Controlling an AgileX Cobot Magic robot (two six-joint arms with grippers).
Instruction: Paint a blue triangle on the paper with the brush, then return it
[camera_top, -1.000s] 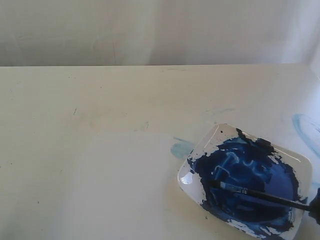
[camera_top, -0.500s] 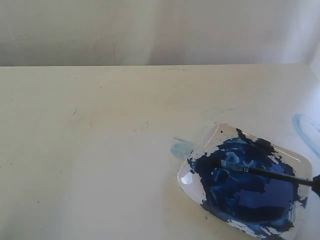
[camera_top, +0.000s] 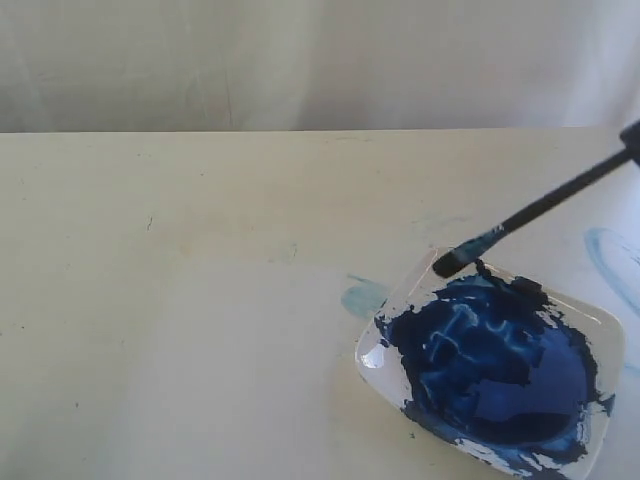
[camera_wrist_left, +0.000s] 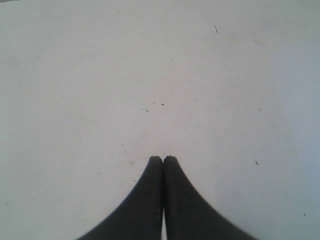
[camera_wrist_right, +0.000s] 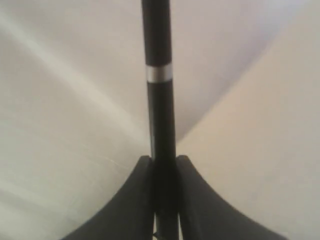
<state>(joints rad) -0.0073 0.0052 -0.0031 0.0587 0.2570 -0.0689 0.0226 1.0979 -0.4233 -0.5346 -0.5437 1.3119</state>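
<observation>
Exterior view: brush (camera_top: 540, 208) slants down from right claw (camera_wrist_right: 164, 161).

Plain lab setup: bare cream table (camera_top: 200, 300) against white cloth backdrop (camera_top: 300, 60)

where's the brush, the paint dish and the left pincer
brush (camera_top: 545, 204), exterior view, middle of the black handle
paint dish (camera_top: 603, 322), exterior view, bare white rim
left pincer (camera_wrist_left: 163, 159), left wrist view, between its shut fingertips

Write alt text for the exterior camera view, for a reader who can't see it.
A black-handled brush slants down from the upper right, its blue-wet tip by the far corner of a white dish pooled with dark blue paint. A pale blue smudge marks the cream table beside the dish.
</observation>
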